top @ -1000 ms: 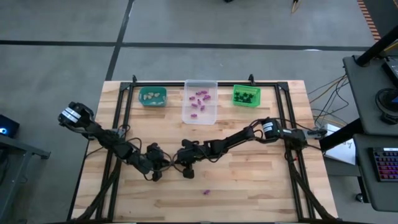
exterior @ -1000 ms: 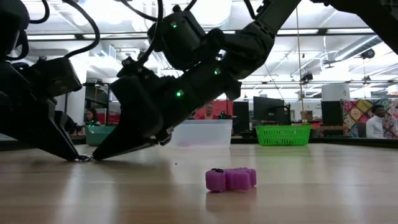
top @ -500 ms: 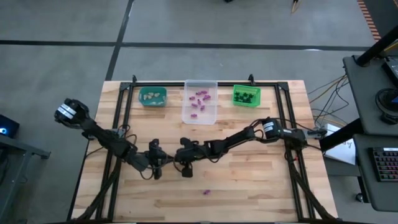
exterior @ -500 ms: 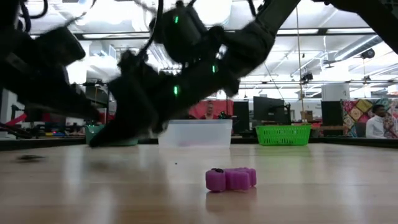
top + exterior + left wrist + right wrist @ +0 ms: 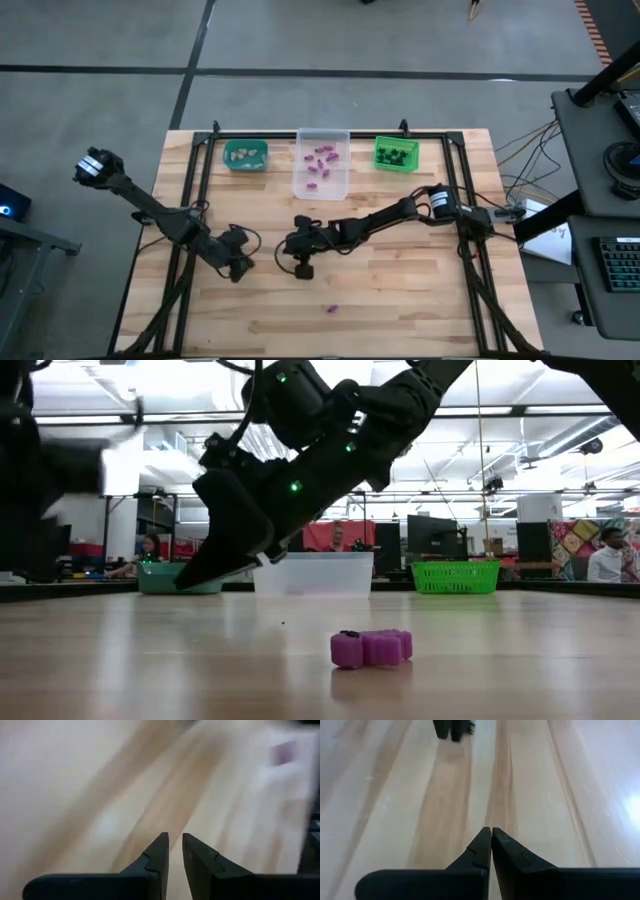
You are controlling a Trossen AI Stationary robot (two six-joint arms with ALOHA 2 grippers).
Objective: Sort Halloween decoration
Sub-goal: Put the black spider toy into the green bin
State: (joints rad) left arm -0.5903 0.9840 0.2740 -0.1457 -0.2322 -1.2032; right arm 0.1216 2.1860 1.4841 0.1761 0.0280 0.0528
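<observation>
High view: purple trinket (image 5: 332, 309) lies near the right pincer (image 5: 303, 270), pressed together.

High view looks straight down; low view level across the table (image 5: 400, 290); both share it.

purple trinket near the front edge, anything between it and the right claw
Nothing: in the high view only bare wood lies between the purple trinket and the right claw. The low view shows the same bare table around the trinket.

table (image 5: 420, 300): wood | bins (image 5: 321, 163): three, far edge | purple trinket (image 5: 332, 309): near edge
</observation>
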